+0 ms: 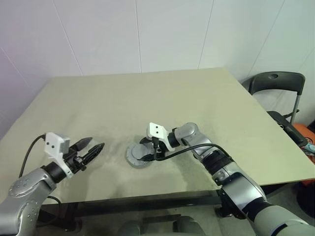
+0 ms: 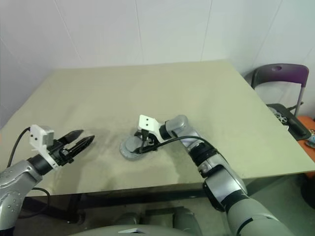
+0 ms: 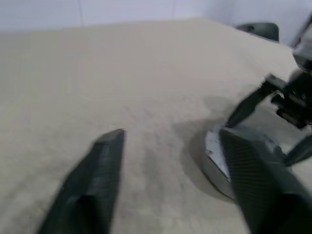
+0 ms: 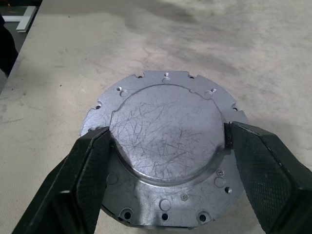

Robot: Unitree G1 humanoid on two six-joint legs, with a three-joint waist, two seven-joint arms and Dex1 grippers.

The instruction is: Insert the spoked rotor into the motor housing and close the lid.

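A round grey disc, the lid (image 4: 165,161), lies near the table's front edge with its plain scratched back up, a raised centre and a flange with small holes. My right gripper (image 4: 168,131) reaches over it from the right. Its two fingers (image 4: 92,161) press against opposite sides of the raised centre, shut on the lid (image 1: 135,158). My left gripper (image 1: 97,142) hovers well above the table to the left of the disc, pointing toward it, open with nothing between its fingers. The motor housing shows as the thick grey body under the lid; the spoked rotor is hidden or out of view.
The beige table (image 1: 147,98) stretches back to a white wall. A dark chair (image 1: 275,81) stands off the right edge with clutter on the floor by it. A black cable (image 1: 187,150) loops from my right wrist over the table.
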